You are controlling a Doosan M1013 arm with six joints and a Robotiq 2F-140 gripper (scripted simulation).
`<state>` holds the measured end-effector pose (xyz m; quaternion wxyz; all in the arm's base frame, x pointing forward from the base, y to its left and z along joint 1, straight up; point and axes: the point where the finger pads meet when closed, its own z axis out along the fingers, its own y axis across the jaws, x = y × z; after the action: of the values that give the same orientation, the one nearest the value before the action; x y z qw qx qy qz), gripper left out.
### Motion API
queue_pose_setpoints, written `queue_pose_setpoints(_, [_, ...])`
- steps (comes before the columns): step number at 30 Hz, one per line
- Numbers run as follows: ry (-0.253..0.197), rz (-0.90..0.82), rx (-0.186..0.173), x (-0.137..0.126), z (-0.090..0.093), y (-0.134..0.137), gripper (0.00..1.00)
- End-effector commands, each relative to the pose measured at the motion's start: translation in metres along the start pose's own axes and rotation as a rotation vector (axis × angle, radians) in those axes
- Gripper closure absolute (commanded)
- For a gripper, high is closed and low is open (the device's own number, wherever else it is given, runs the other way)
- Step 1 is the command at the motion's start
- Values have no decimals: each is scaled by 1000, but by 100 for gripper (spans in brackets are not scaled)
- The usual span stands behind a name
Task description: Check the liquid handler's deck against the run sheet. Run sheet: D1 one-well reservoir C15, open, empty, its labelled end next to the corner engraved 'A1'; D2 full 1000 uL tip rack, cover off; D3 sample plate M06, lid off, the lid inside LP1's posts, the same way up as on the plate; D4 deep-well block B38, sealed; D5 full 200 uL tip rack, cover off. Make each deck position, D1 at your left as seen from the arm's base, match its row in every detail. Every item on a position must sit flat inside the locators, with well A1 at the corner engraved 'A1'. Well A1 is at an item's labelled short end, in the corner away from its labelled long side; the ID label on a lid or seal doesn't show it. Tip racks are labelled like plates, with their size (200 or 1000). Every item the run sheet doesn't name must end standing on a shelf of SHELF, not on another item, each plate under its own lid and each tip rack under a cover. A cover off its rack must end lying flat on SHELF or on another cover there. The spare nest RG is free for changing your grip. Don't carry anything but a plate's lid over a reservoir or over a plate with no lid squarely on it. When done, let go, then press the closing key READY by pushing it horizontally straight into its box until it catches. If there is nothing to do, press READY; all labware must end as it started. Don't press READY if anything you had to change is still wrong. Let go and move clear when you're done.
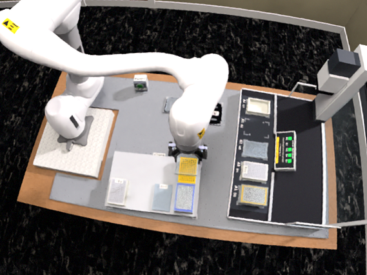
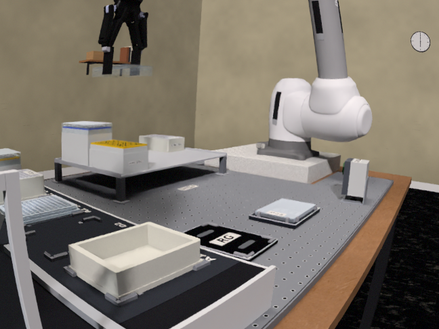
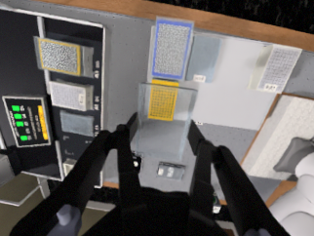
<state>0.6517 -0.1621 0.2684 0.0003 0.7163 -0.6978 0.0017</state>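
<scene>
My gripper [image 1: 187,156] [image 2: 120,56] [image 3: 163,122] is shut on a clear tip-rack cover [image 2: 122,71] [image 3: 161,141] and holds it level, high in the air. Right below it, a yellow-topped tip rack [image 1: 186,168] [image 2: 118,154] [image 3: 163,101] stands uncovered on SHELF [image 1: 139,167] [image 2: 184,156]. A taller blue-rimmed tip rack [image 1: 184,198] [image 2: 86,141] [image 3: 171,49] stands beside it. On the black deck lie an open white reservoir [image 1: 257,106] [image 2: 134,254], an empty position [image 1: 256,128], a lidless well plate [image 1: 255,149] [image 2: 42,208], a white block [image 1: 255,171] and a yellow-rimmed rack [image 1: 253,194].
The shelf also bears a flat grey plate [image 1: 162,197] and a white plate [image 1: 117,191] [image 2: 162,142]. A lid [image 1: 169,104] [image 2: 286,211] lies in a nest on the table. The spare nest RG [image 2: 231,242] is bare. The READY key box [image 1: 140,82] [image 2: 355,179] stands near the arm's base.
</scene>
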Motion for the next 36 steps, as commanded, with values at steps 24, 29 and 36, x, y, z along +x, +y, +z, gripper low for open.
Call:
queue_pose_setpoints(24, [0, 0, 1, 0, 7, 0, 90])
queue_pose_setpoints(29, [0, 0, 1, 0, 12, 0, 90])
queue_pose_setpoints(36, [0, 0, 1, 0, 24, 0, 90])
